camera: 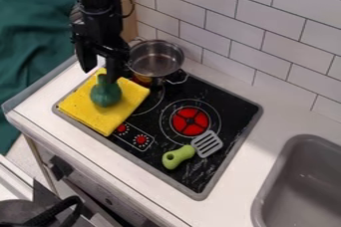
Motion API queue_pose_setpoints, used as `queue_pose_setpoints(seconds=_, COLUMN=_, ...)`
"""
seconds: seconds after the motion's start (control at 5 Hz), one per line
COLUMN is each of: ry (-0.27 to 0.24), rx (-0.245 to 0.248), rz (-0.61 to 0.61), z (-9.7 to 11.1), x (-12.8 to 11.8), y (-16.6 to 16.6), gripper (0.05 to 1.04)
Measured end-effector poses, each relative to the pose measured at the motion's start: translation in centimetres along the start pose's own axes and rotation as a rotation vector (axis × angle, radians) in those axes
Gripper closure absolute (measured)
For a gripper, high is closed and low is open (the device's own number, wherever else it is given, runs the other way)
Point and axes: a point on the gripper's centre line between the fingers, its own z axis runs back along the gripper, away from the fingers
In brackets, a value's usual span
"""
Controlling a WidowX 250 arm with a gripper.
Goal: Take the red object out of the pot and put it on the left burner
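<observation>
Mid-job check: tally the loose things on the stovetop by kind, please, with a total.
Pots: 1, the metal pot
Utensils: 1, the spatula
Cloths: 1, the yellow cloth
Vegetable-shaped things: 1, the dark green object on the cloth
Total: 4

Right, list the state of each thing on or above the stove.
Gripper: open
Pot: upright, uncovered
Yellow cloth: lying flat
Green object: resting on the yellow cloth
Spatula: lying on the stove
</observation>
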Motion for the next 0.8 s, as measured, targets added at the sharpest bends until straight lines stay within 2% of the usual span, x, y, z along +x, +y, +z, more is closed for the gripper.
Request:
queue_pose_setpoints(seconds=0.2, ry=0.014, rx=0.028, rz=0.003, z=1.6, x=-0.1, y=-0.6, gripper=0.073)
queue_pose_setpoints(seconds=0.4, ry=0.011, rx=0.049, rz=-0.004, z=4.3, x=-0.2, y=-2.1, gripper=0.078)
queue_pose_setpoints(seconds=0.8, ry=-0.007, rx=-0.040, rz=0.052, z=3.9, x=0.2, y=-4.2, gripper=0.079)
